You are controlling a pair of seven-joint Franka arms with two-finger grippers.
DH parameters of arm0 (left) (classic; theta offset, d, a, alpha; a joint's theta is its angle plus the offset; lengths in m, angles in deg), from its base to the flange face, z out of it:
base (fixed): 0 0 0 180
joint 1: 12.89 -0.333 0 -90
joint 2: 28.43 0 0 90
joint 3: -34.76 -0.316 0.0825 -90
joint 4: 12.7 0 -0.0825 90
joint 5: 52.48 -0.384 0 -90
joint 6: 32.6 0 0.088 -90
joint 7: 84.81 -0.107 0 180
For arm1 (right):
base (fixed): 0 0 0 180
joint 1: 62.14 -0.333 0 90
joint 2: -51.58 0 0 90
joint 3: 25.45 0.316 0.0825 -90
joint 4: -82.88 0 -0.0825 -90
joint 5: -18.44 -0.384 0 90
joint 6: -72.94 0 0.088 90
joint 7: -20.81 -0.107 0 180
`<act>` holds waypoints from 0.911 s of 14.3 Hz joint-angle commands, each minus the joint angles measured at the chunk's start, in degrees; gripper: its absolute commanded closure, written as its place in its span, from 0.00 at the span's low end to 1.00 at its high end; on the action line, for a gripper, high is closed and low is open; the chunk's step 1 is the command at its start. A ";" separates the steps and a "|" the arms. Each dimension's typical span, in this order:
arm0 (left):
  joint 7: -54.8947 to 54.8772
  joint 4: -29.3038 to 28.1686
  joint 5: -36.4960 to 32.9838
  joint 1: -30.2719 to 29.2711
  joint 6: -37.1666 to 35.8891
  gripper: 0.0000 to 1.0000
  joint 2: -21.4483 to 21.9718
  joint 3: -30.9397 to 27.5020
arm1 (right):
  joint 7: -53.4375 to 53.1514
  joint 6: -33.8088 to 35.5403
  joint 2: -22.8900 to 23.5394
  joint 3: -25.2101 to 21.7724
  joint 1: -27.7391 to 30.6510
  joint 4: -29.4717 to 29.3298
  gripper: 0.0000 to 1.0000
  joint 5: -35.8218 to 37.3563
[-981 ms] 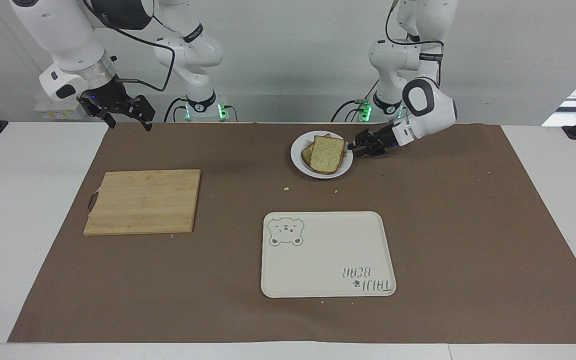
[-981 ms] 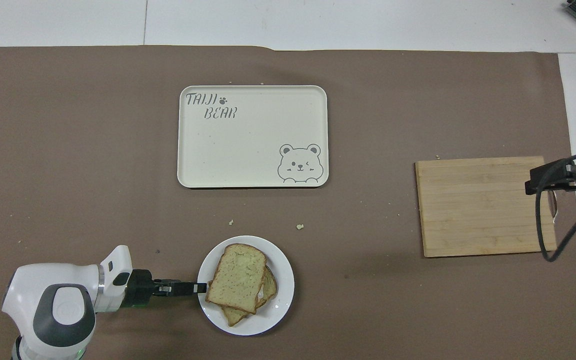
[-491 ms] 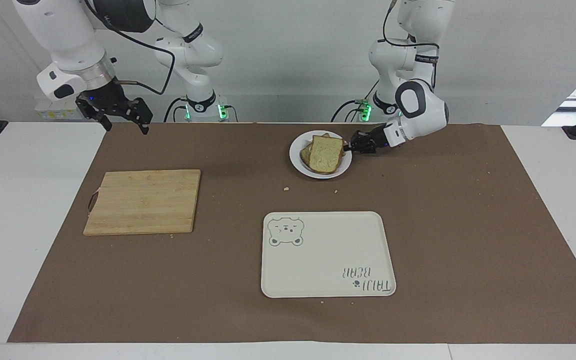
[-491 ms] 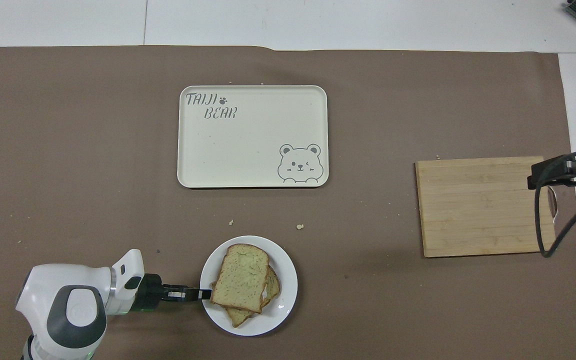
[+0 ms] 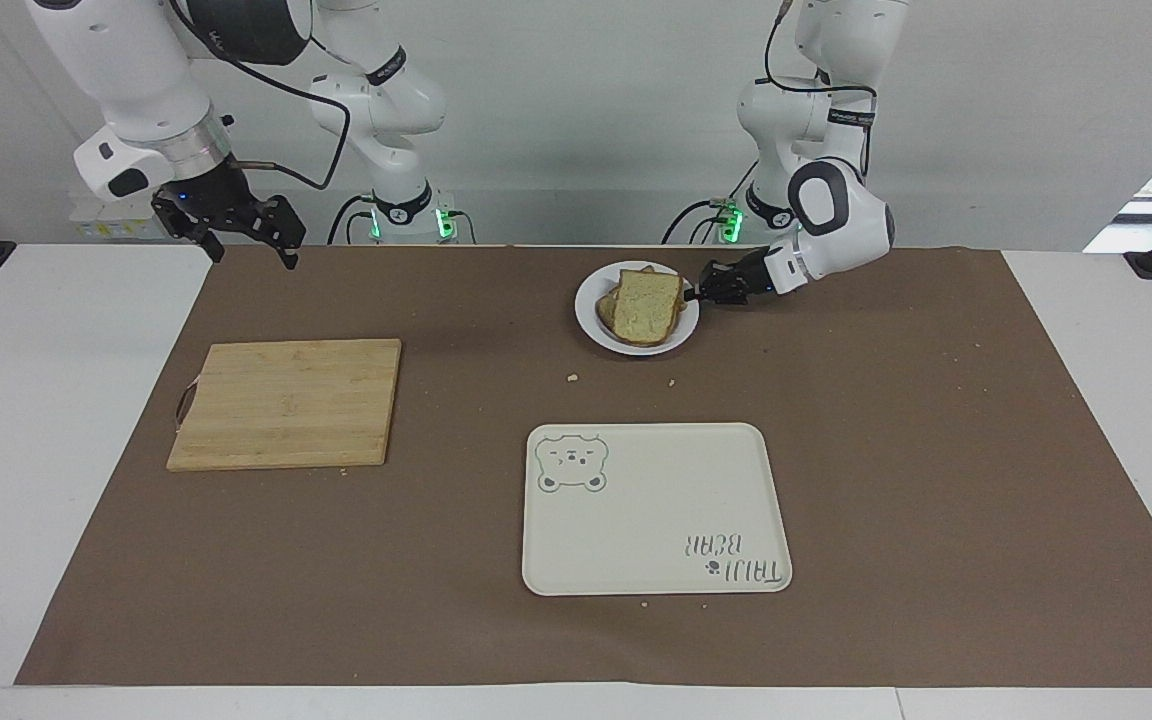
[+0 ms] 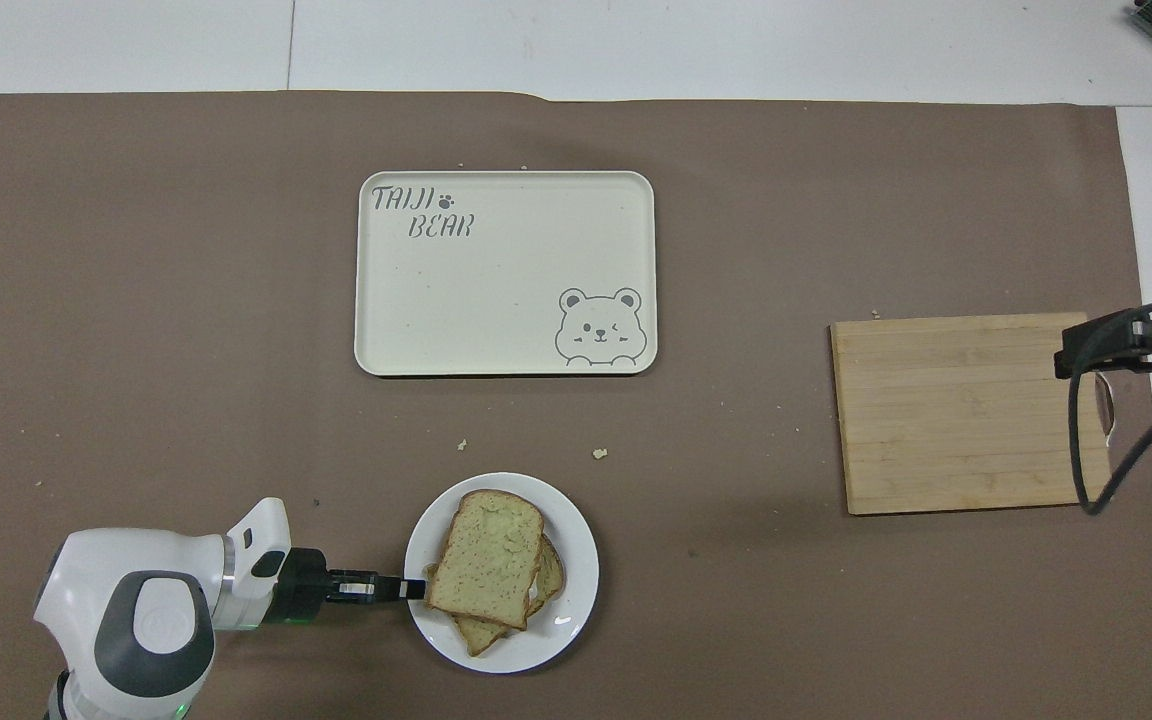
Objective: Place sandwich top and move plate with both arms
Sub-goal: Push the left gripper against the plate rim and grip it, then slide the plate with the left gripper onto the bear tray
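Observation:
The small white plate (image 5: 591, 326) (image 6: 576, 612) lies close to the robots, with the sandwich top (image 5: 648, 305) (image 6: 486, 560), a pale crusted slice, stacked on another slice on it. My left gripper (image 5: 698, 293) (image 6: 414, 589) is low and slants down at the plate's rim on the left arm's side, shut on that rim. My right gripper (image 5: 254, 252) (image 6: 1126, 345) hangs open in the air over the right arm's end of the wooden cutting board, holding nothing.
A cream tray with a bear drawing (image 5: 656, 510) (image 6: 496, 290) lies farther from the robots than the plate. A wooden cutting board (image 5: 286, 400) (image 6: 966, 410) sits toward the right arm's end. Crumbs dot the brown mat between plate and tray.
My left gripper has shut on the plate's rim and the plate has slid slightly toward the right arm's end. My right gripper has shifted only a little.

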 commanded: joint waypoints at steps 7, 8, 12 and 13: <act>2.39 13.67 2.34 -12.02 -7.34 1.00 -5.87 -0.35 | 1.37 -1.29 -0.89 0.34 0.45 1.27 0.00 0.11; 3.62 15.95 4.35 -12.02 -6.90 1.00 -7.35 -0.35 | 1.37 -1.29 -0.89 0.34 0.45 1.27 0.00 0.11; 6.26 25.96 10.68 -11.06 -2.68 1.00 -13.76 -0.26 | 1.37 -1.29 -0.89 0.34 0.45 1.27 0.00 0.11; 7.74 29.04 12.09 -10.88 -0.94 1.00 -15.61 0.09 | 1.37 -1.29 -0.89 0.34 0.45 1.27 0.00 0.11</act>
